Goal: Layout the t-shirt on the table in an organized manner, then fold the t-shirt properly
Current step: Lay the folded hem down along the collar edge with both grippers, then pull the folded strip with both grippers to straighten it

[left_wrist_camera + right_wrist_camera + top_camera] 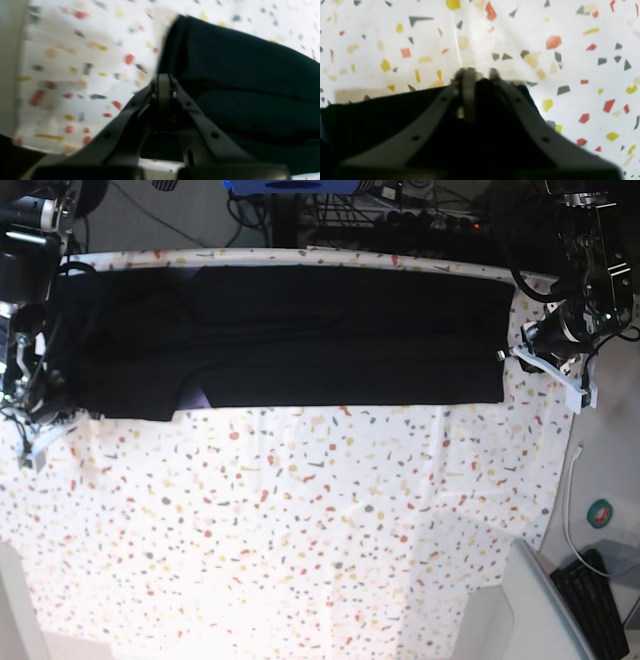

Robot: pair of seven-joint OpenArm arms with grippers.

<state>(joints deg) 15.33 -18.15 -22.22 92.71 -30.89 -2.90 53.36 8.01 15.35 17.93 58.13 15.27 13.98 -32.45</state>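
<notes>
Black t-shirt [300, 335] spread in a long band across the far side of the speckled bench [300, 520].
My base and wrist views show each grip: left gripper [163, 80] closed at one cloth edge, right gripper [476, 72] closing at the other.

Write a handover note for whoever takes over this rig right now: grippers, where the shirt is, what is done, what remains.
Left gripper: jaws shut at the t-shirt's edge; whether cloth is pinched is unclear.
Right gripper: jaws closing, with dark cloth between the fingers at the shirt's edge.
T-shirt: stretched as a long band across the far side of the table, apparently doubled lengthwise, one arm at each end.
Done: shirt laid out, first lengthwise fold seemingly made.
Left: remaining folds into a compact shape; check the wrinkled end on the base view's left.
</notes>
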